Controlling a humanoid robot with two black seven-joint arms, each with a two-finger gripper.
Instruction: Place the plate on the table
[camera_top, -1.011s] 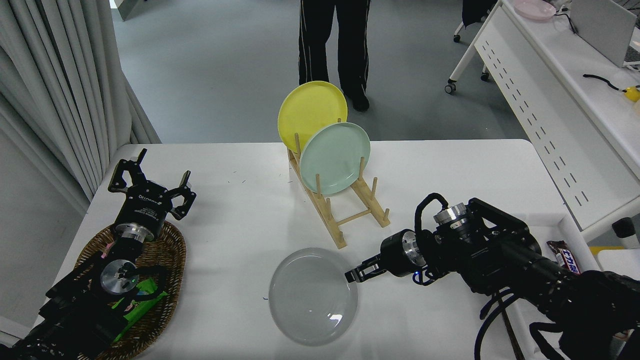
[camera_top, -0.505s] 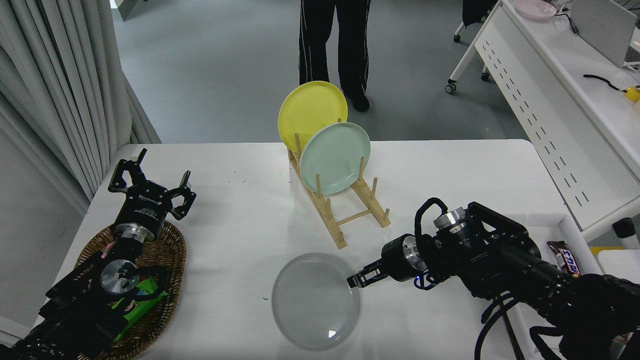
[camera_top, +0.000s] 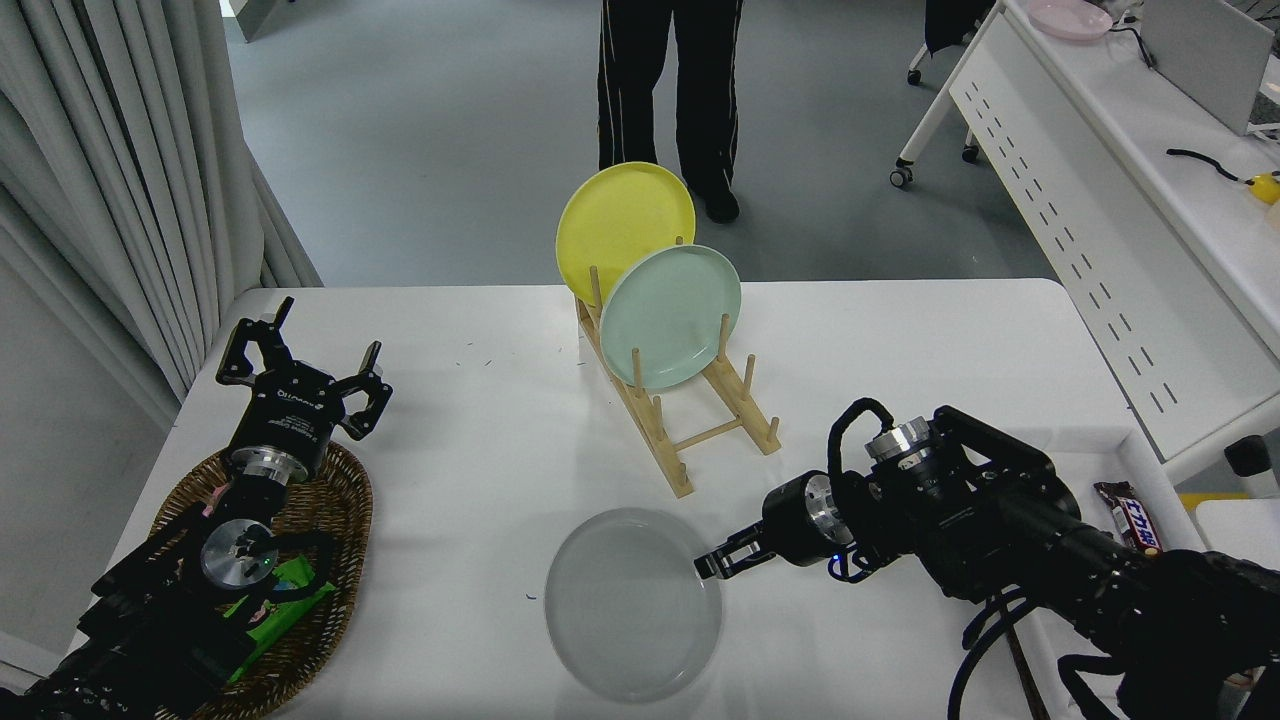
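The light grey plate (camera_top: 632, 603) is held slightly tilted over the white table (camera_top: 480, 470), near its front edge, in front of the wooden rack. My right gripper (camera_top: 712, 565) comes in from the right and is shut on the plate's right rim, low over the tabletop. My left gripper (camera_top: 300, 372) is parked at the lower left over a wicker basket, fingers spread open and empty.
A wooden rack (camera_top: 690, 425) behind the grey plate holds a yellow plate (camera_top: 622, 225) and a mint green plate (camera_top: 668, 315) upright. A wicker basket (camera_top: 330, 560) with green packets lies at the left. A snack bar (camera_top: 1130, 515) lies at the right. A person (camera_top: 668, 90) stands beyond the far edge.
The grey plate, still tilted, went a little lower and to the right. My right gripper sank slightly with it. The left arm has not moved.
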